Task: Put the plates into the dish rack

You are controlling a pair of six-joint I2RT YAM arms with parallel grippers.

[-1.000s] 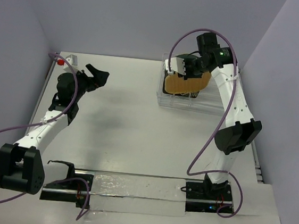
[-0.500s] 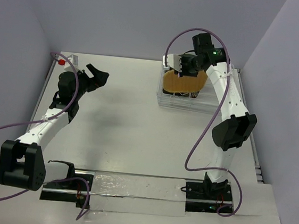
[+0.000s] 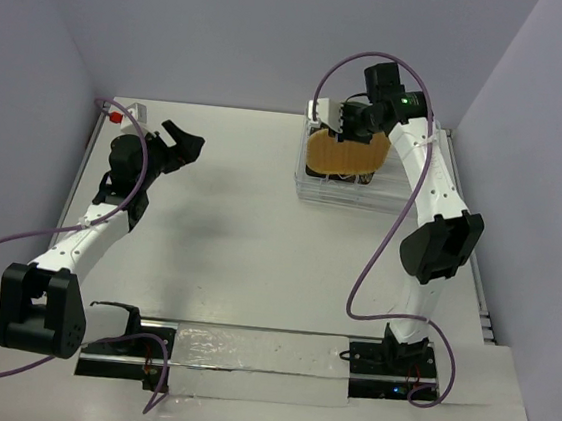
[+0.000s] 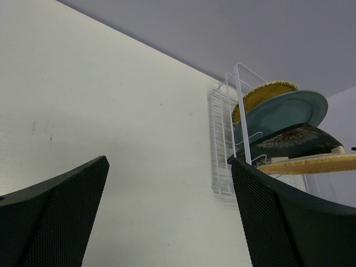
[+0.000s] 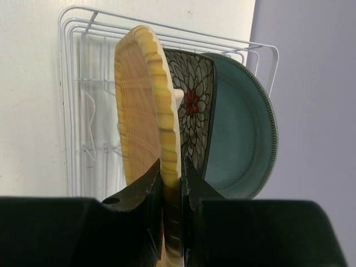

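The dish rack stands at the back right, its white wires upright. My right gripper is shut on the rim of the orange plate, which stands on edge in the rack. Right behind it stand the black floral plate and the teal plate. The left wrist view shows the rack from afar holding the yellow plate, the teal one, the black one and the orange one. My left gripper hangs open over the table's left side, nothing between its fingers.
The small red thing at the back left corner is the cable plug on my left wrist camera. Walls close the table at the back and both sides. A clear plastic strip lies along the near edge between the arm bases.
My right gripper carried the orange plate a little left and back into the rack, then held still. The left arm shifted only slightly.
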